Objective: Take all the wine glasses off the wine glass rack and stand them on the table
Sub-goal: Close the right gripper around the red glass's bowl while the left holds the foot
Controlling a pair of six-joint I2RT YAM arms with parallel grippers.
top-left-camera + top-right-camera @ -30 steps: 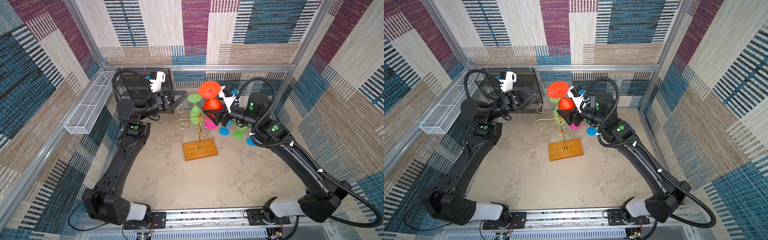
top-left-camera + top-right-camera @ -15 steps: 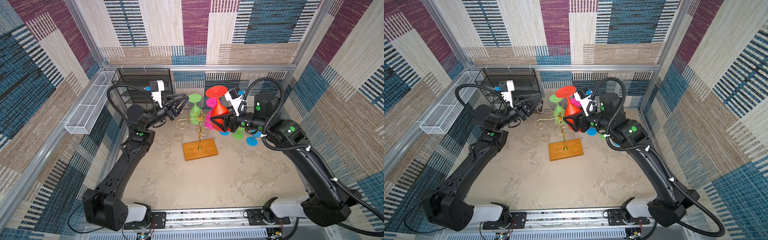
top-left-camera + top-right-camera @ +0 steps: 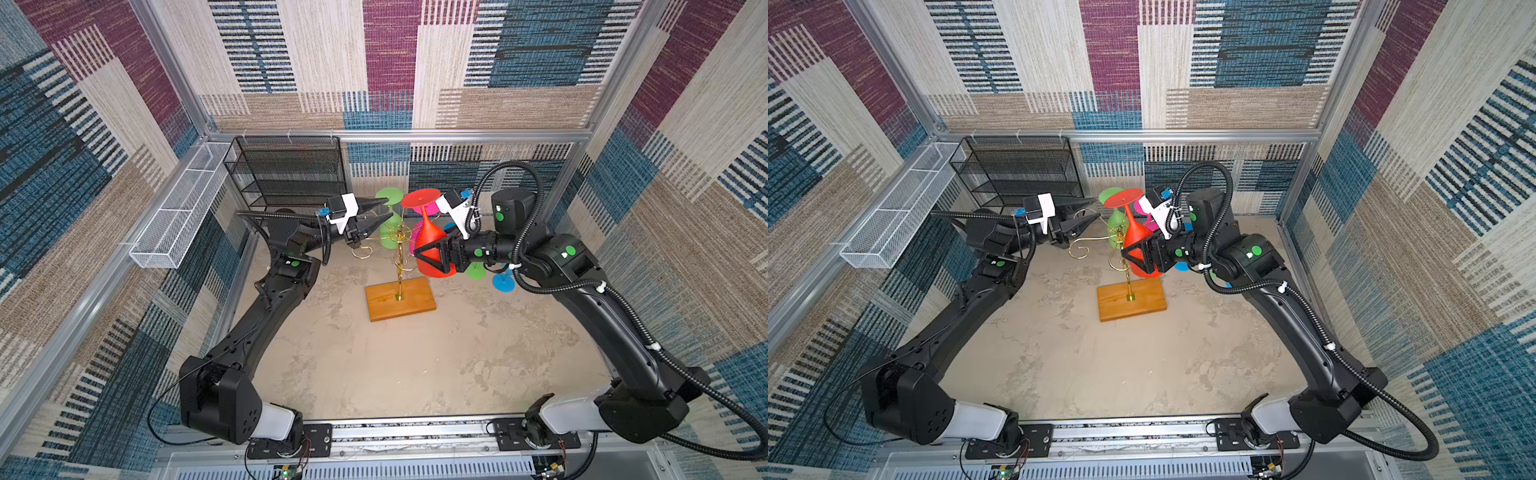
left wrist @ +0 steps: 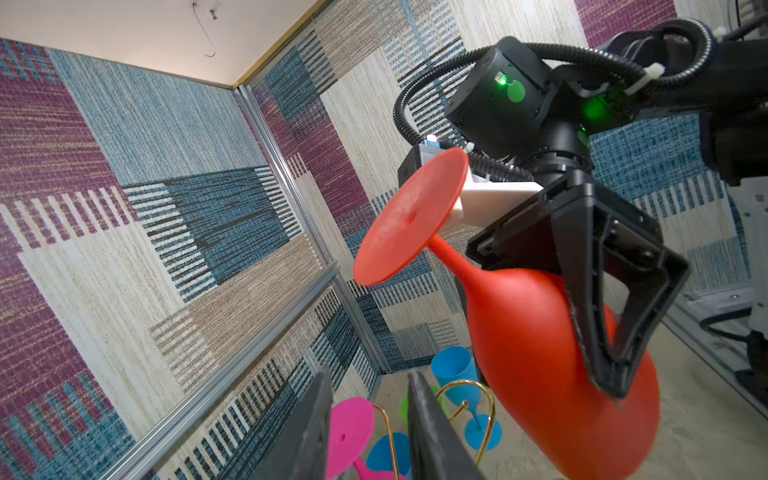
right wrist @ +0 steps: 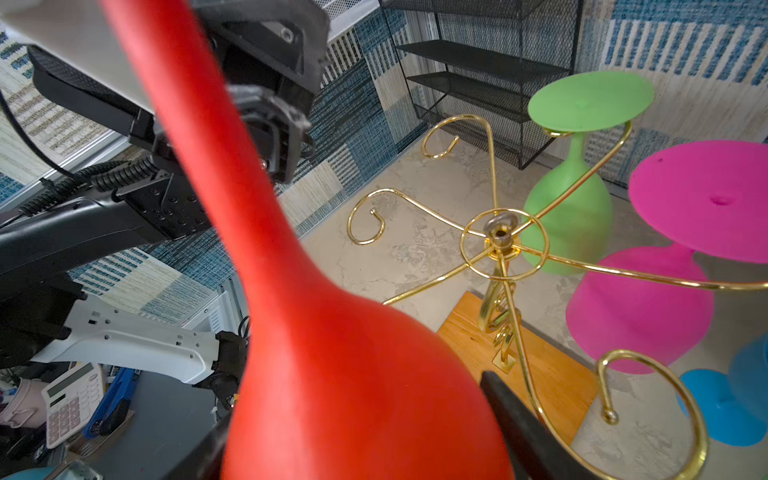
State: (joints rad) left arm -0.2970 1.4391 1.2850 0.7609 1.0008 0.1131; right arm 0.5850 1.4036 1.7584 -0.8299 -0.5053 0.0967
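Note:
A red wine glass hangs upside down, foot up, with my right gripper shut on its bowl. It sits just right of the wine glass rack, a gold post with scroll arms on a wooden base, and touches no arm. My left gripper stands open just left of the rack's top, above a bare scroll arm, with nothing between its fingers.
A green glass and a pink glass hang on the rack's far arms. Blue glasses stand on the table behind my right wrist. A black mesh shelf and a white wire basket line the back left.
My right gripper has brought the red glass lower, still beside the rack. My left arm swung from the black shelf toward the rack's top.

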